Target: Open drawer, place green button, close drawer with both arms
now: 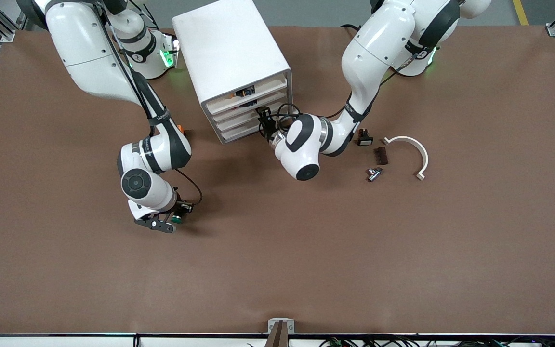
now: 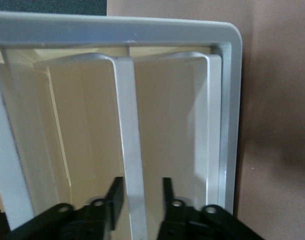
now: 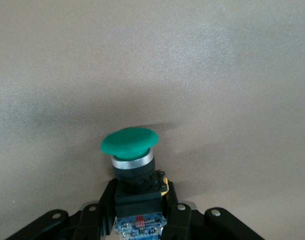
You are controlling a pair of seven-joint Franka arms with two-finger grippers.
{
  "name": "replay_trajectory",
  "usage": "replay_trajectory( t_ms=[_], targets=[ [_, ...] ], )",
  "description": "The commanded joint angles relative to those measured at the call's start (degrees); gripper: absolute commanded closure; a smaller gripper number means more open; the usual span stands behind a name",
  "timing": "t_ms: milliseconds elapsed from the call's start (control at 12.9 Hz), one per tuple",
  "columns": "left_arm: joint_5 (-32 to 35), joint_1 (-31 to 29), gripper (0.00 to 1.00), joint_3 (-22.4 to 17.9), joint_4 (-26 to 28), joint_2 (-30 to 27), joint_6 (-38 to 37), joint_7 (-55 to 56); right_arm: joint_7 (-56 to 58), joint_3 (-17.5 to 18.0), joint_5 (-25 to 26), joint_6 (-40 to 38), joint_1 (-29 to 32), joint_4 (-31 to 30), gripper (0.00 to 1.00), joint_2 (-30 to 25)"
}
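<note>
The white cabinet (image 1: 229,43) stands near the robots' bases, its four drawers facing the front camera. All four look pushed in. My left gripper (image 1: 263,120) is at the front of the third drawer (image 1: 239,119). In the left wrist view its open fingers (image 2: 142,192) straddle the drawer's white front lip (image 2: 132,125) without clamping it. My right gripper (image 1: 174,222) is low over bare table toward the right arm's end. It is shut on the black body of the green-capped button (image 1: 178,219), also shown in the right wrist view (image 3: 129,141) between the fingers (image 3: 140,200).
Beside the left arm's wrist lie a black button with a white cap (image 1: 365,139), a small brown block (image 1: 380,155), a small metal part (image 1: 374,173) and a white curved strip (image 1: 410,149). An orange cube (image 1: 181,128) peeks out by the right arm's forearm.
</note>
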State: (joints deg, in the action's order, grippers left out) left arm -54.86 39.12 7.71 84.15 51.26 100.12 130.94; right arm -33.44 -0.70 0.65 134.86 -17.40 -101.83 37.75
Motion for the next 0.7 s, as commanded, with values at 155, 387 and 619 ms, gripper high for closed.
replay_trajectory(
  t_ms=[155, 387, 619],
  targets=[
    [-0.42, -1.76, 1.0, -1.03, -2.22, 0.59, -0.71, 0.45, -2.85, -0.09, -2.05, -8.01, 0.26, 4.08, 0.97, -1.98],
    [0.36, -5.71, 1.0, -1.46, -4.42, 0.5, -0.71, -2.88, -12.25, -0.09, -2.06, -14.96, -0.53, 9.09, 0.97, -2.6],
    [0.46, -7.13, 0.99, -4.44, -5.66, 0.5, -0.1, -6.83, -16.73, 0.0, -2.06, -19.02, -1.58, 11.3, 0.98, -4.61]
  ],
)
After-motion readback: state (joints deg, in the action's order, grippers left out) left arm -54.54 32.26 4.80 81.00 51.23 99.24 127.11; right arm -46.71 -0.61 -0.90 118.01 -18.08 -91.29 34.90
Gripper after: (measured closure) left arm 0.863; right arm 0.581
